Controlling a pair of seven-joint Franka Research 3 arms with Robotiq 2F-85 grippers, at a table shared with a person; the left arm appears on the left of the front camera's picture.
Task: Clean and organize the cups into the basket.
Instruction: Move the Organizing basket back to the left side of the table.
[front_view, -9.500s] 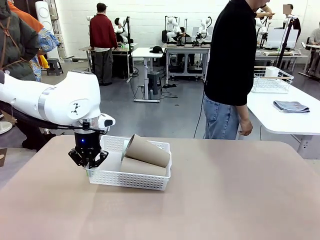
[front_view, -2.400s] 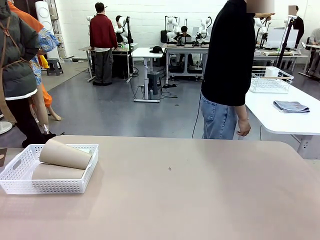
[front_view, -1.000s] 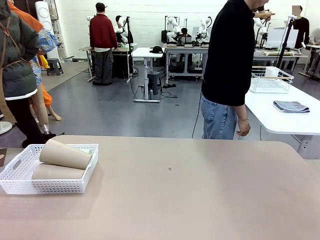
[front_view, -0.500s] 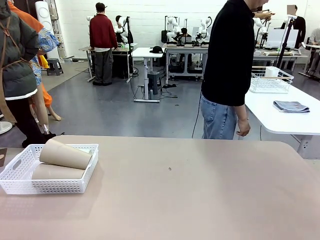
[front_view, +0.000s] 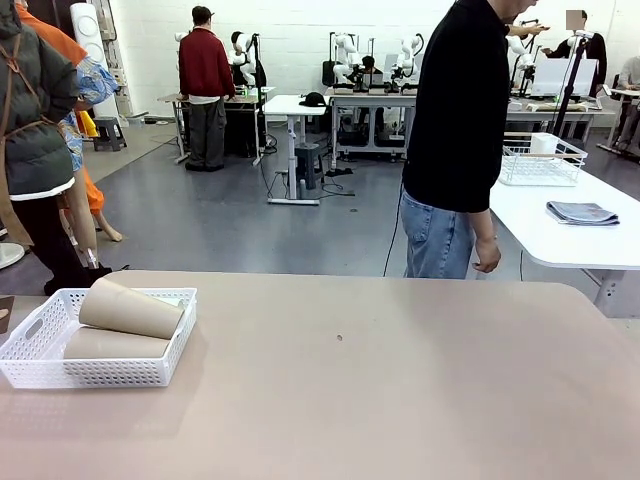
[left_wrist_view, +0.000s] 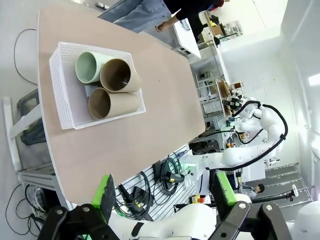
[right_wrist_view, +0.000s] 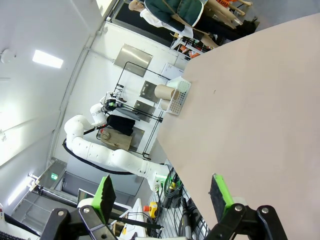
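3 cups (left_wrist_view: 107, 85) in basket (left_wrist_view: 64, 100); person (front_view: 462, 140) behind table (front_view: 400, 380).

Tan and mint cups (left_wrist_view: 107, 82), white lattice basket (left_wrist_view: 67, 107)

The tan table (front_view: 400, 400) carries the white basket (front_view: 60, 372) at its left edge.

Three cups (left_wrist_view: 107, 85): two tan, one mint; one basket (left_wrist_view: 67, 107).
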